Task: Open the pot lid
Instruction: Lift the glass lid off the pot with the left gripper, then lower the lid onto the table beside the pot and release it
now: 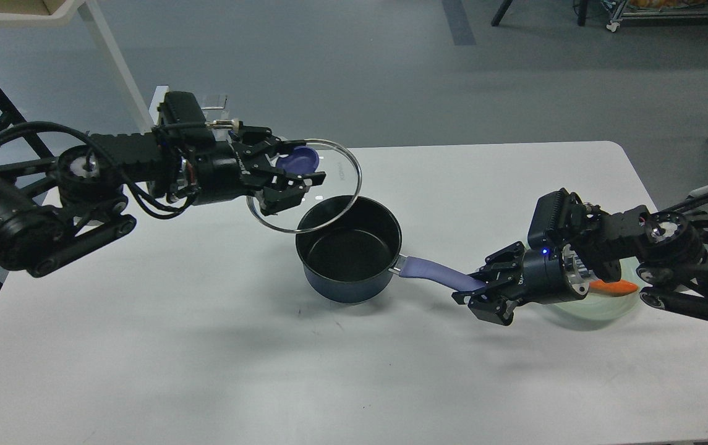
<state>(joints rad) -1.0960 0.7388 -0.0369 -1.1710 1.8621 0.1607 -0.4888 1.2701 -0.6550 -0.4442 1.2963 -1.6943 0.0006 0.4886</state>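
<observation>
Head view: lid [329, 185] off pot [349, 256], tilted.
My left gripper [295, 168]: clamps its knob.
My right gripper [483, 287]: grips pot handle.

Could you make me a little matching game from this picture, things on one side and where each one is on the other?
Things:
1. lid
2. pot
3. pot handle
4. green plate

Places or states:
A. standing open on the table
B. partly hidden under the right arm
C. held up and tilted by the left gripper
D. between the fingers of the right gripper

Pairs: 1-C, 2-A, 3-D, 4-B
</observation>
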